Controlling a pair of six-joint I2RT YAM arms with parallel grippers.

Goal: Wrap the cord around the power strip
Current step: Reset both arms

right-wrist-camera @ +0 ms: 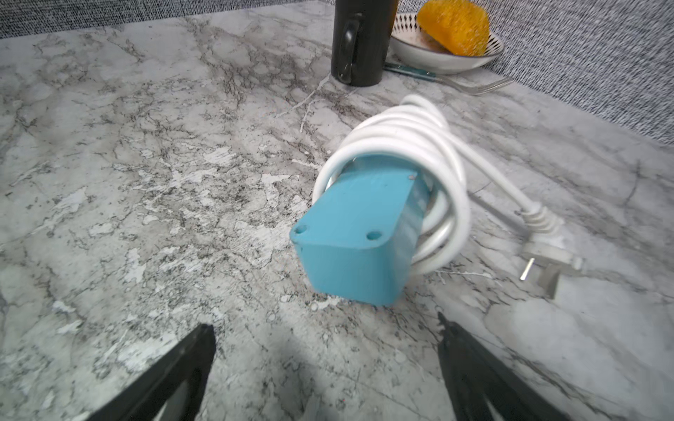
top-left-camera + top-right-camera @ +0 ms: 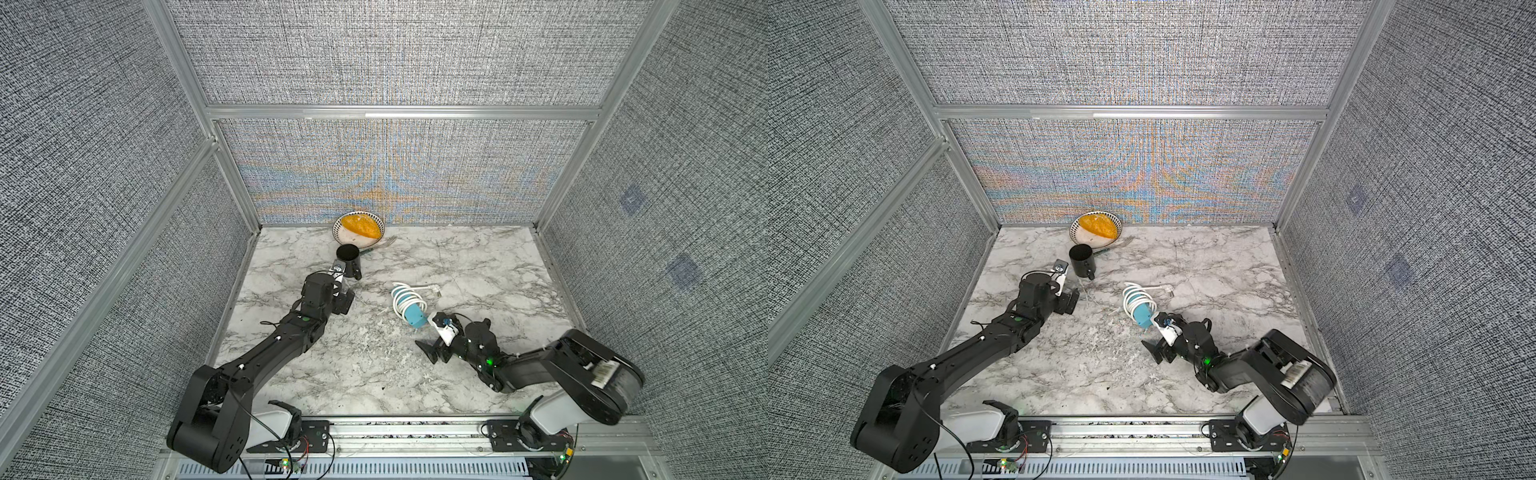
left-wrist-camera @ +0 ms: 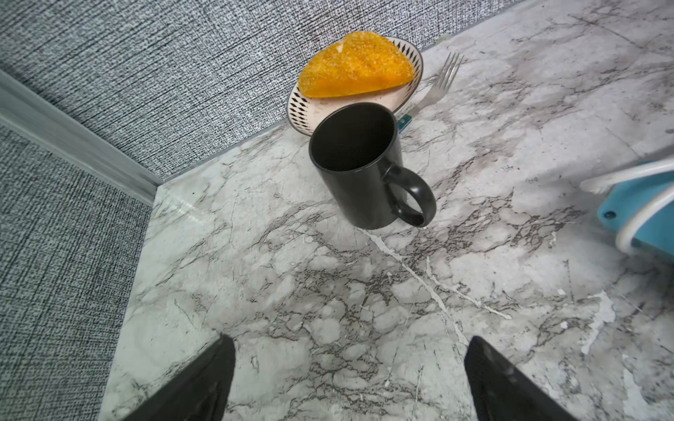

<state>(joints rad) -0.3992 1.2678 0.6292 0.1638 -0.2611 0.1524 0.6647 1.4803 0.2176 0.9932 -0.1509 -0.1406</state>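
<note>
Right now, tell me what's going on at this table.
Two robot arms are working on a blue power strip on the marble table. Its white cord is wound around it in several loops, with the plug lying loose on the table beside it. Neither arm holds anything: the right gripper is open just short of the strip's bare end, and the left gripper is open off to the side, facing a black mug. The wrapping looks about done.

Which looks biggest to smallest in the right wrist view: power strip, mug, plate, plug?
1. power strip, nearest the camera.
2. mug and plate: about alike, both farther off, mug cut by the frame edge; not ranked.
3. plug.
</note>
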